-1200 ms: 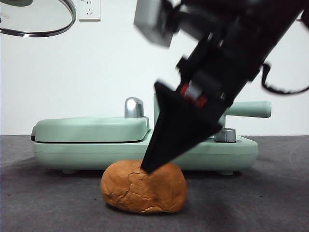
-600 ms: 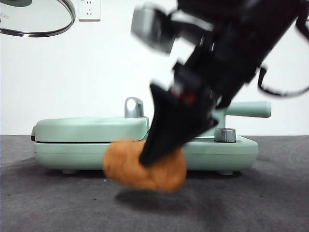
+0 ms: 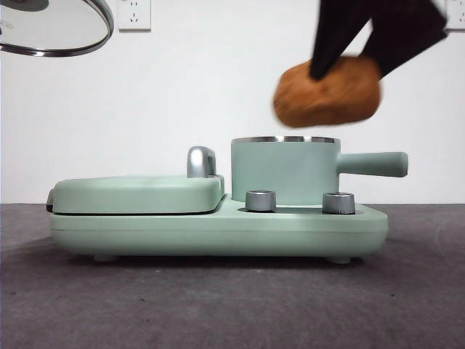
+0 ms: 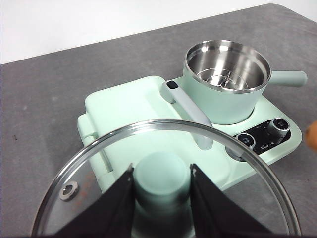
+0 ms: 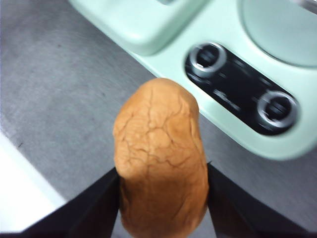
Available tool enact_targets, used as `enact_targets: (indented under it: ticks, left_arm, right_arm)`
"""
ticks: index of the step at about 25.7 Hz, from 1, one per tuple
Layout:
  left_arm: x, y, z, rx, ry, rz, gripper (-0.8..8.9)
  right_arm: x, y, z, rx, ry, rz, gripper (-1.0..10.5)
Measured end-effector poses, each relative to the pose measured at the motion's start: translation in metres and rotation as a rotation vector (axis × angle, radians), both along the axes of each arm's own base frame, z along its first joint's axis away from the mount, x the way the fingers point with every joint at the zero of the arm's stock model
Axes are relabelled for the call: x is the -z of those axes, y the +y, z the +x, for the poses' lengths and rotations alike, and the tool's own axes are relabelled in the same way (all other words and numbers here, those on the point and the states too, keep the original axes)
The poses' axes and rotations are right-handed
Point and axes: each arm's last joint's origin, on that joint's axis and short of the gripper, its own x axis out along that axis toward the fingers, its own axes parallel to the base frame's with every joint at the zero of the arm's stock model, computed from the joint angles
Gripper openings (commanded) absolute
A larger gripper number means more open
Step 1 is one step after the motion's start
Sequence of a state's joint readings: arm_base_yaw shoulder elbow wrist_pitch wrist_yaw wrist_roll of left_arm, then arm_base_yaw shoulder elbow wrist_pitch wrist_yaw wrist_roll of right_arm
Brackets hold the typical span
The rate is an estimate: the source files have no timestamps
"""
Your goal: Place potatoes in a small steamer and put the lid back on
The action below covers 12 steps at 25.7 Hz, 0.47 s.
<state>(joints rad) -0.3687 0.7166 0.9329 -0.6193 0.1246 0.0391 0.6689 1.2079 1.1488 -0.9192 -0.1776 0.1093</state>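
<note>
Overhead, potato (image 3: 327, 93) in right end effector (image 3: 349, 69), above steamer (image 3: 283, 171).

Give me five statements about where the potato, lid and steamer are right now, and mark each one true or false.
1. The right hand holds the potato in the air. True.
2. The potato lies inside the small steamer. False: it is above the steamer's rim; the pot holds only a steel insert.
3. The left hand grips the lid by its knob. True.
4. The lid sits on the steamer. False: it is held aloft, away from it.
5. The steamer's handle is missing. False: a straight green handle sticks out sideways.
</note>
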Motion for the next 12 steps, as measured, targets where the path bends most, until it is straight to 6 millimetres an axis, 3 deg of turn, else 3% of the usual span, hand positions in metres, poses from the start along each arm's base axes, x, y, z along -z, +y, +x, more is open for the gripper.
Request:
enact_targets:
  ticks: [7,12]
  left_arm:
    - [0.0,0.0,0.0,0.003,-0.002,0.006,0.09]
    - [0.0,0.0,0.0,0.007,-0.007,0.015,0.09]
  right_arm:
    - [-0.035,-0.003,0.037,0.053,-0.041,-0.007,2.1]
    - [-0.042,0.005,0.077,0.078,-0.072,-0.039,2.1]
